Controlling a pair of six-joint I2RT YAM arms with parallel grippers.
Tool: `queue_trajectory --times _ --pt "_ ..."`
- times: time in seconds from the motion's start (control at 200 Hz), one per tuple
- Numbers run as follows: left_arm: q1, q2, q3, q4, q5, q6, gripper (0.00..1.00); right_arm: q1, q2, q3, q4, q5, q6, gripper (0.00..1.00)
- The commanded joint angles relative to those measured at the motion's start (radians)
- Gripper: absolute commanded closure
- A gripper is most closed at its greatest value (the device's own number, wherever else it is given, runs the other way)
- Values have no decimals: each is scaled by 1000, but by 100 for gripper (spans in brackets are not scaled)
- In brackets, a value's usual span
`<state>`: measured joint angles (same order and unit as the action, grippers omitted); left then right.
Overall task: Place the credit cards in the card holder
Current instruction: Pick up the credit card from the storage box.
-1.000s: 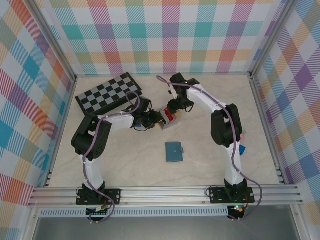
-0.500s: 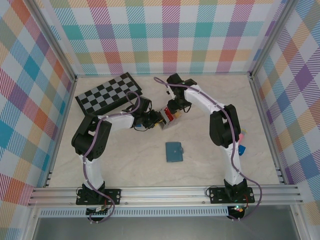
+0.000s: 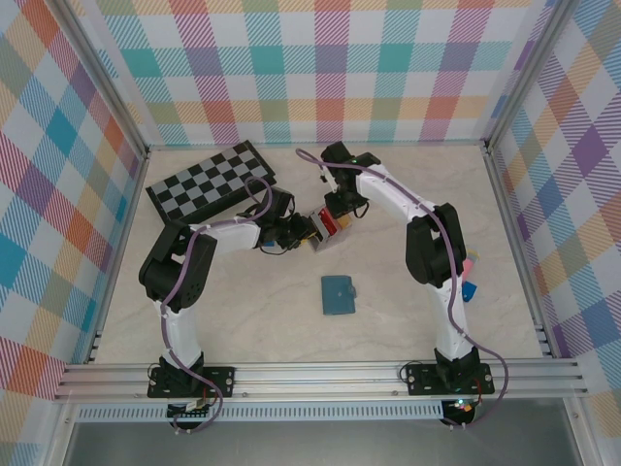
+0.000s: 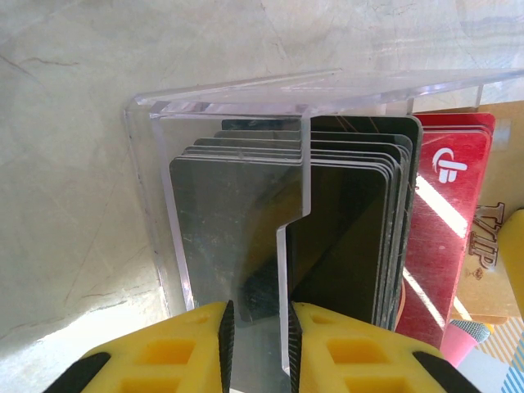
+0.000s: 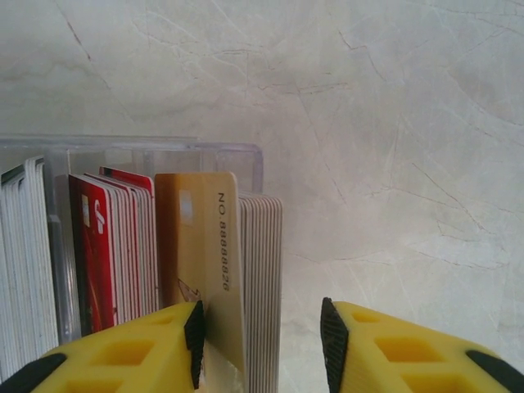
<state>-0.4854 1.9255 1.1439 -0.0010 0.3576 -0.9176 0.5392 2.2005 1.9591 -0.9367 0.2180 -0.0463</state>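
Reference is the card holder (image 3: 326, 236). It sits on the table (image 3: 243, 320) with both arms meeting at it.

Left gripper (image 4: 256, 318) is at the holder's left end and is clenched on the card holder. On the left wrist view we see its yellow fingers (image 4: 180, 356) close together on either side of a clear upright wall of the holder.

Right gripper (image 5: 260, 315) is on the holder's far side with its jaws released and spread over the card tops. One pad touches the face of the tan card (image 5: 201, 246). The other pad stands apart from the stack, with bare table showing in the gap. We see nothing clamped.

The credit cards (image 3: 330, 222) stand upright inside the holder, packed in rows:
- The tan card stands between the red cards (image 5: 98, 246) and a white stack (image 5: 260, 270), its top edge a bit above the white stack.
- More white cards (image 5: 29, 246) stand beyond the red ones.
- Black cards (image 4: 344, 237) and dark grey cards (image 4: 221, 213) sit at the end the left gripper holds, just beside the red ones.

Other items, all apart from the holder:
- The chessboard (image 3: 209, 183) is to its left and farther back.
- The wallet (image 3: 338, 295) lies flat on its near side.
- The blue cube (image 3: 469, 289) is well off to its right, past the right arm.
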Motion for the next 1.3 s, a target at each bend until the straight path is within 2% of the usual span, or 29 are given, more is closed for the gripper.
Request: queue_trajectory --times 0.0,0.335,0.515,1.295 --pt "11 38 1 -102 -21 26 75 -2 -20 26 -23 19 -14 60" --pt "10 33 -3 -105 -25 28 75 4 -34 24 -22 41 -19 76" --pt "10 32 -3 -105 -27 29 75 6 -42 23 -25 50 -20 81" --pt "10 33 3 -105 -23 29 75 7 -18 31 -37 107 -20 73"
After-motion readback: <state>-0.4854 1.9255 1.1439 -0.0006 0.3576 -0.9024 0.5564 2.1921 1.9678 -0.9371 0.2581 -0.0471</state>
